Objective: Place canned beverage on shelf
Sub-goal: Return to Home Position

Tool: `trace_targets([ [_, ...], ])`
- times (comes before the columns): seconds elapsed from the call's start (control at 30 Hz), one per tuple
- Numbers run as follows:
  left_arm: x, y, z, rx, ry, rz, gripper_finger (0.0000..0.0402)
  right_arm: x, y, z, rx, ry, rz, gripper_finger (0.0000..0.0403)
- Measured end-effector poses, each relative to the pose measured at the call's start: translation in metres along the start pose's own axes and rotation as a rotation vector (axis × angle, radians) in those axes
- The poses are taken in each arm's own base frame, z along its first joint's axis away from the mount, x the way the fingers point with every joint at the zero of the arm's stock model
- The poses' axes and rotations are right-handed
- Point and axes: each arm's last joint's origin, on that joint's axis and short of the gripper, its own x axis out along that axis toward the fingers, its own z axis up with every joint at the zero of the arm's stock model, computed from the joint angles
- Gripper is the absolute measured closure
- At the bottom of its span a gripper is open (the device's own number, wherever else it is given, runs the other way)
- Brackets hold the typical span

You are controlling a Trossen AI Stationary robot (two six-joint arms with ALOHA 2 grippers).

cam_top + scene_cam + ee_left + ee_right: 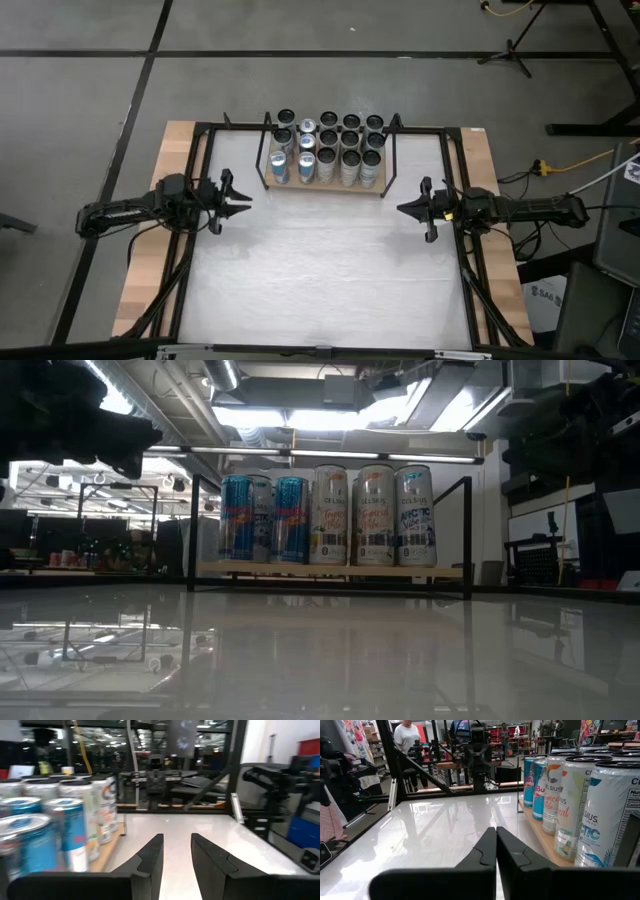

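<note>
The cans point(327, 150) stand upright in rows on the shelf point(330, 570) at the table's point(320, 280) far middle, a light wooden board in a thin black frame, long side running left to right. Front row: two blue, three white. The left hand point(243, 203) hangs to its left, fingers narrowly apart; the right hand point(402, 209) hangs to its right, fingers pressed together and empty.

**Full shelf between the tools**

The shelf point(325, 189), a light-brown wooden board in a thin black rod frame with upright end loops, sits level on the desk point(320, 270). It lies between the left tool point(247, 201) and the right tool point(402, 209), set back from both and touching neither. Cans point(328, 150) stand upright on it in close rows. The front row has two blue cans point(290, 520) towards the left tool and three white cans point(375, 515) towards the right tool.
</note>
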Motion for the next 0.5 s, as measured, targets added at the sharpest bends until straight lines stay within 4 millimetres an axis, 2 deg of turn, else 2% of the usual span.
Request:
trace_targets([
  [0.37, 0.0011, -0.0082, -0.0003, -0.003, 0.002, -0.085, 0.0310, 0.0000, 0.0000, 0.0002, 0.000, -0.002, 0.001, 0.0402],
  [0.5, 0.0013, -0.0094, -0.0011, 0.173, 0.002, -0.086, 0.0310, 0.0000, 0.0000, 0.0002, 0.000, -0.002, 0.001, 0.0402],
])
